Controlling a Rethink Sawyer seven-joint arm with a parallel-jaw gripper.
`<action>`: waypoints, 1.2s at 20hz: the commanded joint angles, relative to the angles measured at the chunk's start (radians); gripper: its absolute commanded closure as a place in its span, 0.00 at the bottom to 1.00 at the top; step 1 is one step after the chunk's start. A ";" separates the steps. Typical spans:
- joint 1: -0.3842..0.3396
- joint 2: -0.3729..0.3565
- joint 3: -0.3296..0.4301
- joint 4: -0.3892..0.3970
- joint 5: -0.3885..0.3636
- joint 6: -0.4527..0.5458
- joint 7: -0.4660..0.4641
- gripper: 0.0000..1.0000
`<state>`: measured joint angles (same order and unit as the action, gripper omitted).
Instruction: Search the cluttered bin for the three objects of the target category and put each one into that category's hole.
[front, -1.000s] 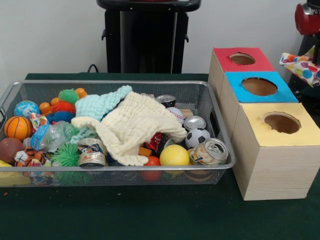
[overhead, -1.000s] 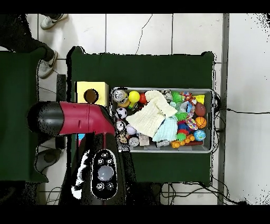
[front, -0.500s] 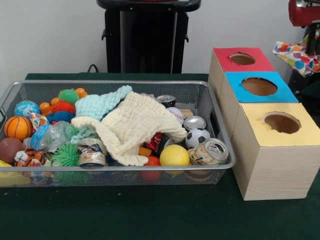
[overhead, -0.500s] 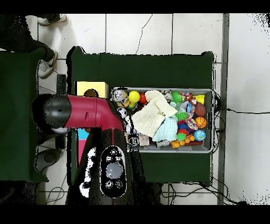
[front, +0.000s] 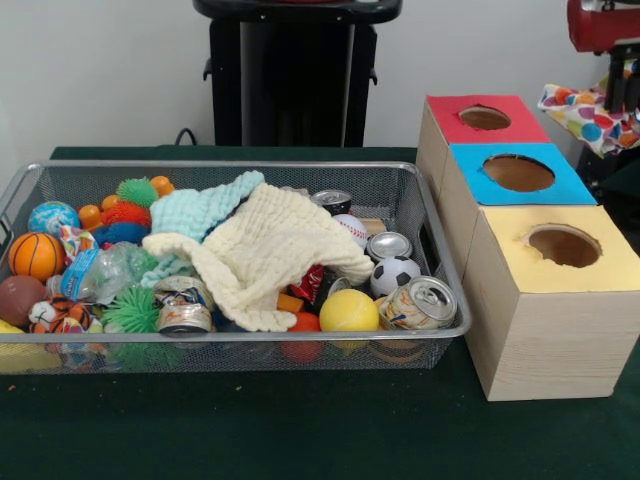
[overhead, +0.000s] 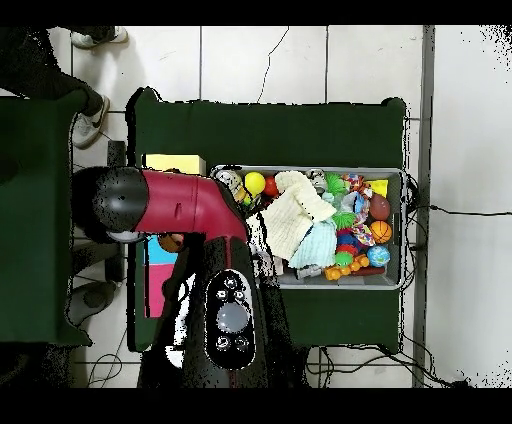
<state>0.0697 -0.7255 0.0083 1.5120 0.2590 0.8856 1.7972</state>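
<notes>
Green table (front: 300, 430): bin (front: 440, 330) unchanged; arm (overhead: 190, 205) swung further over boxes (front: 520, 175); fingers' state unclear

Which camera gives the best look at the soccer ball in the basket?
The front view: the soccer ball sits unobstructed beside a crushed can. Overhead, the red arm covers that end of the basket.

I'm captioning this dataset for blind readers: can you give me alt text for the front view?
A wire mesh bin on a green table is heaped with small balls, crushed cans and two cloths, a cream cloth on top. Right of it stand three wooden boxes with round holes, topped red, blue and yellow. A polka-dot cloth hangs at the upper right.
</notes>
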 joint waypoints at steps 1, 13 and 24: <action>-0.029 0.087 0.064 -0.053 -0.009 0.027 0.117 1.00; -0.037 0.086 0.068 -0.031 -0.005 -0.016 0.103 1.00; -0.171 0.081 0.207 0.203 -0.033 -0.334 -0.029 1.00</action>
<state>-0.0295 -0.6799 0.0856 1.5336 0.2545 0.6933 1.7972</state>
